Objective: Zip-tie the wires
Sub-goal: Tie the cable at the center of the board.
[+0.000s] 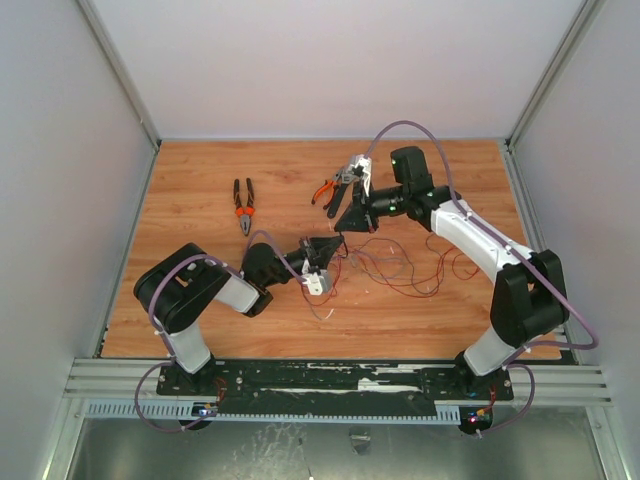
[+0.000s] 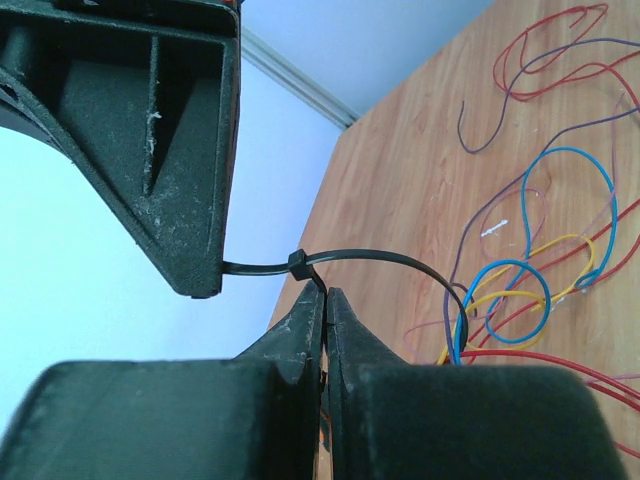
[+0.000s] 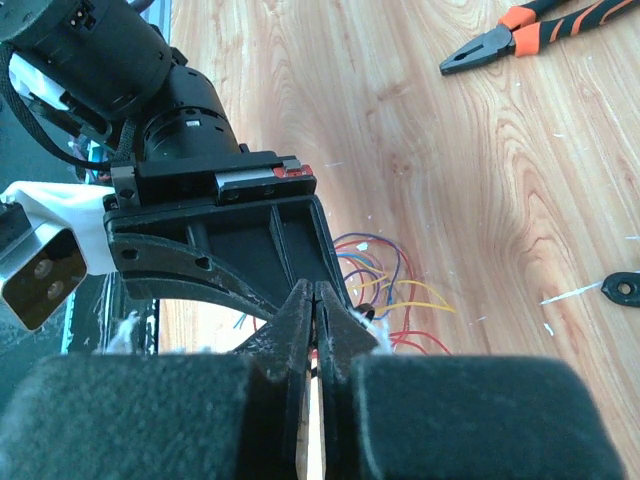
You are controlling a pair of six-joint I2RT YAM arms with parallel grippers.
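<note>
Wooden desk (image 1: 200,300) enclosed by plain white walls. The zip tie (image 2: 370,258) is held off the surface, already looped: its strap arcs from the locking head down around several strands of the wires (image 2: 520,290), the rest of which sprawl loose on the desk. Left fingers (image 2: 300,335) are clenched, pinching the strap directly beneath the head. Right fingers (image 3: 292,330) are pressed together on the tail end, just beside the left pair. Two orange-handled pliers (image 1: 243,207) lie apart, farther back.

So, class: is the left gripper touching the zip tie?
Touching. Left wrist view: the left gripper is shut on the zip tie just below its head.
</note>
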